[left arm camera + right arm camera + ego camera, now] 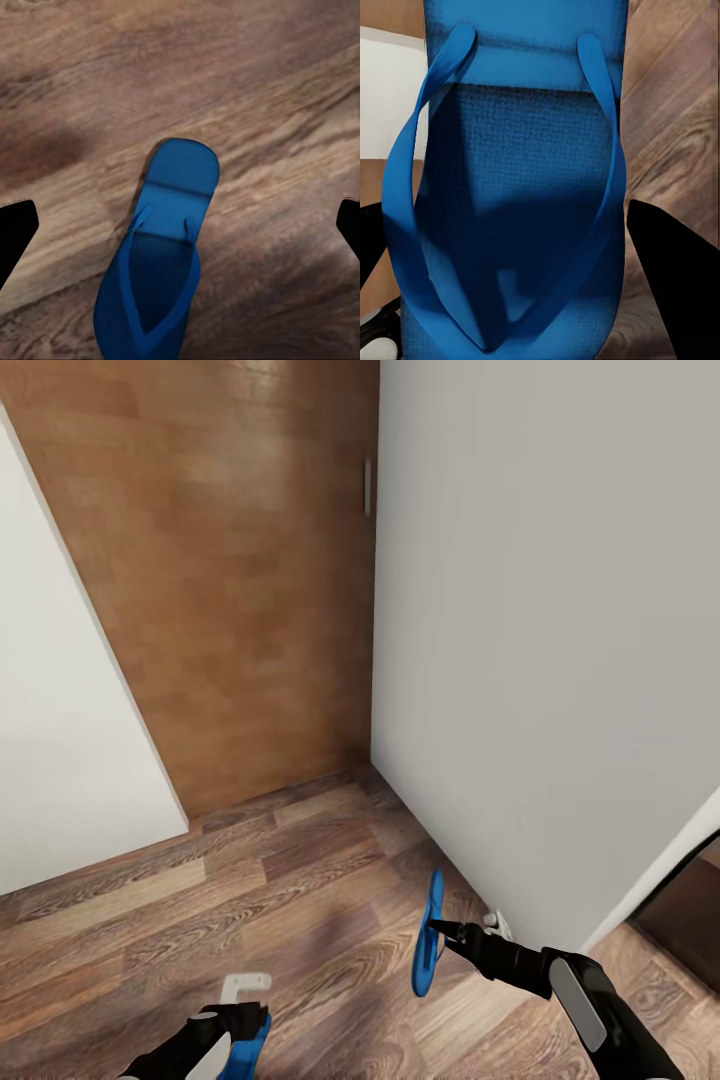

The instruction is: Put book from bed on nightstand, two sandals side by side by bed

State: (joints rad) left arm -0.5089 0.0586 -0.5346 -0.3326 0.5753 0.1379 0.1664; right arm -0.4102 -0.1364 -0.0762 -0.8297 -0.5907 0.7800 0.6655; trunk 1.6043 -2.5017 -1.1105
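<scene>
Two bright blue sandals show. One sandal [430, 935] hangs on edge above the plank floor, and my right gripper [441, 931] is shut on it at the strap; up close the sandal [510, 210] fills the space between the dark fingers [675, 292]. The other sandal [159, 255] seems to lie flat on the floor, strap side up, below my left gripper [180, 225], whose black fingertips [15, 236] stand wide apart on either side without touching it. From the head, that sandal [250, 1052] peeks out beside the left gripper [240, 1015]. The book, bed and nightstand are out of view.
A brown wooden door [230, 560] with a thin metal handle [367, 485] stands ahead. White walls close in at the left [60, 720] and right [560, 660]. A dark opening [690, 915] shows past the right wall's corner. Wood-plank floor [250, 880] lies between.
</scene>
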